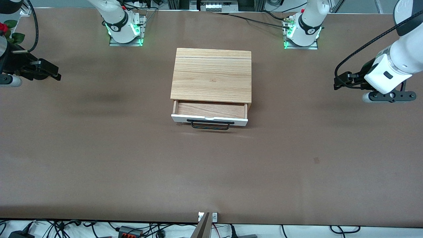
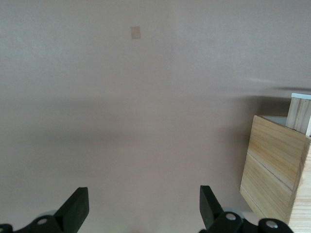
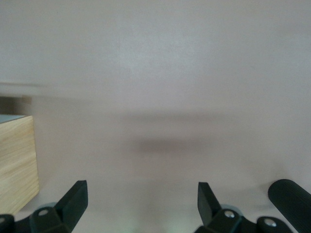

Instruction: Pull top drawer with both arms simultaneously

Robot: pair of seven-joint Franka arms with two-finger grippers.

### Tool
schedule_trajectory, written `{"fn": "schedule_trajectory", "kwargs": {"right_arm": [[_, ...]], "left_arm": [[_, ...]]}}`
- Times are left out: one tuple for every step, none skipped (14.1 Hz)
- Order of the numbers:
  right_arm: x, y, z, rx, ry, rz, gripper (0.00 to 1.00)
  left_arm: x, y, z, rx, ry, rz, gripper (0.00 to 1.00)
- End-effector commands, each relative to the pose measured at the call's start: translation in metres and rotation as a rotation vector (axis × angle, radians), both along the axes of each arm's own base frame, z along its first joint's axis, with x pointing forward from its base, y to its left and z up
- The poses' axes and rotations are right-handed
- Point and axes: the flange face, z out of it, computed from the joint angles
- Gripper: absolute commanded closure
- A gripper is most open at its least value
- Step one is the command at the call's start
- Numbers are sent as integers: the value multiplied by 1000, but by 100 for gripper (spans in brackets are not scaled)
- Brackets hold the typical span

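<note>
The top drawer [image 1: 209, 119] stands partly pulled out of the light-wood box [image 1: 211, 74] at the table's middle. Its white front panel, black bar handle [image 1: 210, 124] and wood inside show. My left gripper [image 1: 340, 82] hangs open and empty over bare table toward the left arm's end, well apart from the box. In the left wrist view it [image 2: 144, 199] is open, with the box [image 2: 272, 170] and the drawer's end [image 2: 300, 111] at the edge. My right gripper [image 1: 53, 73] is open and empty over the right arm's end. In its wrist view [image 3: 142, 194], the box's corner [image 3: 17, 160] shows.
A small tan patch [image 1: 316, 160] lies on the brown table [image 1: 99, 158], nearer the front camera than my left gripper; it also shows in the left wrist view [image 2: 135, 32]. A red flower [image 1: 4, 27] sits at the right arm's end. Cables [image 1: 59, 228] run along the front edge.
</note>
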Motion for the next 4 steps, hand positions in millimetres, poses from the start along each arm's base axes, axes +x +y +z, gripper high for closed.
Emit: {"fn": "schedule_trajectory", "kwargs": {"right_arm": [[12,1,12,9,-15,-10,0],[16,2,13,8,-19,-7,0],[17,4,14,8,-21,-4,0],[17,5,14,8,-19,-2,0]], "left_arm": [[-7,-2,1,22,-25,-15,0],[-6,-2,-1,22,-22,-15,0],[-5,-3,0,24,-24,-15,0],[-5,-3,1,22,-22,-15,0]]}}
